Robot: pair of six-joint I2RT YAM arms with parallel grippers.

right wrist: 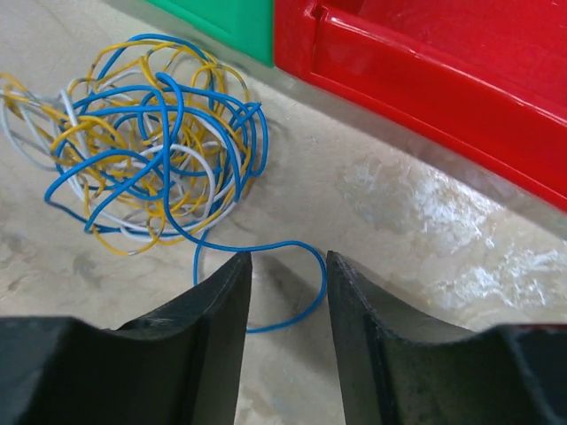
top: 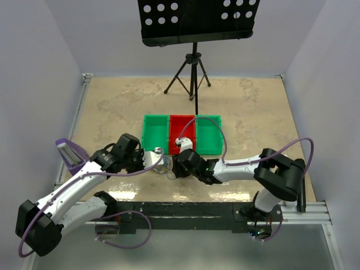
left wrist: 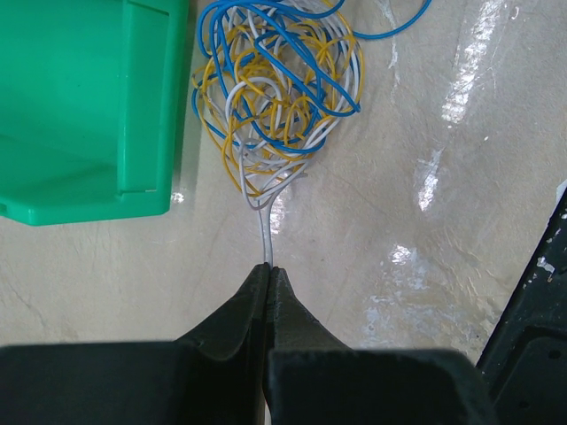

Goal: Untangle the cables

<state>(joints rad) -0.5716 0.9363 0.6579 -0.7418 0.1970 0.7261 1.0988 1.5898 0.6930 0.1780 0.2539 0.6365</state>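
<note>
Plainly, the tangled ball of thin blue, yellow and whitish cables (left wrist: 275,88) lay on the beige tabletop (left wrist: 381,221) straight ahead of the left gripper (left wrist: 268,267), which pinched one whitish strand (left wrist: 263,226) running lengthwise from it; the right gripper (right wrist: 285,258), spread, faced a loose blue loop (right wrist: 301,248).

Left arm (top: 67,196), right arm (top: 239,167): white links, black joint housings, black bases (top: 257,212), purple hoses (top: 307,149) looped alongside. Fingers (right wrist: 213,319) matte black, tapered.

I work in a lab test cell: plain white walls (top: 34,67) box my table (top: 112,107), a tripod (top: 193,70) behind.
</note>
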